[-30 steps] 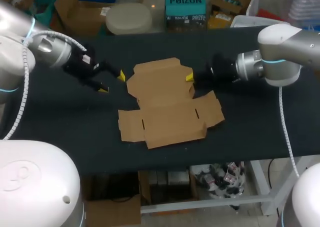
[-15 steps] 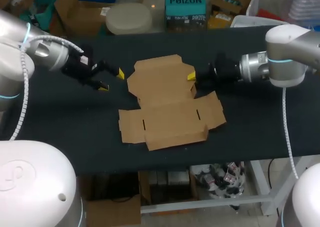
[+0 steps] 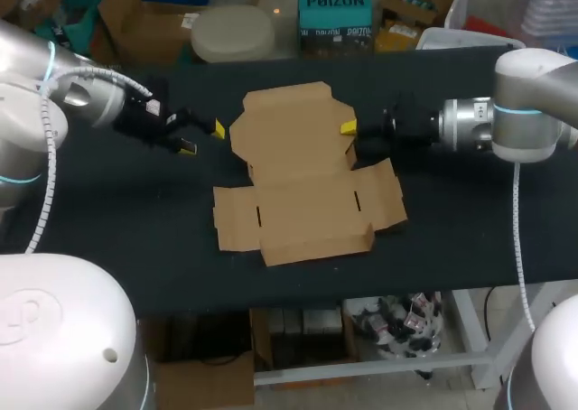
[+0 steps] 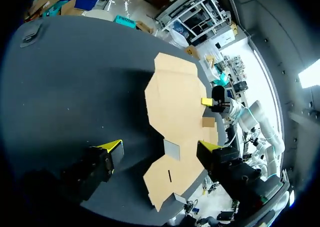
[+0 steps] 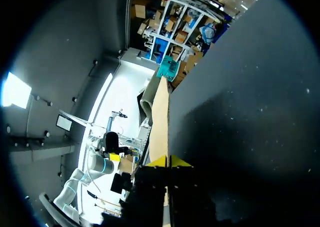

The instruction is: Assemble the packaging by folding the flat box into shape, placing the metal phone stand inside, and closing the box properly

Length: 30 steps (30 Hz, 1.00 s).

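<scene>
At the flat box's right edge, your right gripper (image 3: 349,128) was pinched onto the flat box (image 3: 302,184), a thin brown cardboard sheet with notched flaps and cut slots. Your right wrist view showed both yellow fingertips (image 5: 159,162) squeezing the flat box (image 5: 161,112) seen edge-on, its rear panel lifted off the matte black table (image 3: 135,220). The head view showed only one tip, the other hidden behind the panel. Your left gripper (image 3: 200,137) hung spread wide and empty, just beside the rear panel's left edge. Its wrist view showed the flat box (image 4: 180,107) ahead of the fingers.
</scene>
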Each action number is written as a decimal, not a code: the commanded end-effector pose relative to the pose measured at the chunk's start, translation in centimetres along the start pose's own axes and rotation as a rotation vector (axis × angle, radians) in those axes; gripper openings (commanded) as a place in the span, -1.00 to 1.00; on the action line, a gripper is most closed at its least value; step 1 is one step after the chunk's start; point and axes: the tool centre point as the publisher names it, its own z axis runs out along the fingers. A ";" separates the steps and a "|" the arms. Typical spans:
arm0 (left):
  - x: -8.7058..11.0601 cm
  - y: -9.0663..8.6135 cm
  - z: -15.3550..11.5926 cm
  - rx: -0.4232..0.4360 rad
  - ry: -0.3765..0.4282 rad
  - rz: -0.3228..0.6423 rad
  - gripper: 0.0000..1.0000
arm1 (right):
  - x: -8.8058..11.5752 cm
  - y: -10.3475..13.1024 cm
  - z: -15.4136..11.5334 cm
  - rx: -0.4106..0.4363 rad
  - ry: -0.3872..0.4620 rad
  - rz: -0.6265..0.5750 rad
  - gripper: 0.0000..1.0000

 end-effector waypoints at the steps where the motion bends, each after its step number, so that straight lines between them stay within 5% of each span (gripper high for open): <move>1: 0.1 0.2 -0.4 0.048 0.020 0.035 1.00 | 0.8 -0.7 -1.2 -0.026 0.047 -0.022 -1.00; 21: 3.0 -4.6 2.2 0.195 0.039 0.280 1.00 | 5.0 -0.6 -2.4 -0.062 0.193 -0.174 -1.00; 30: 3.7 -5.5 2.9 0.229 0.147 0.369 1.00 | 5.6 -0.7 -2.6 -0.075 0.228 -0.193 -1.00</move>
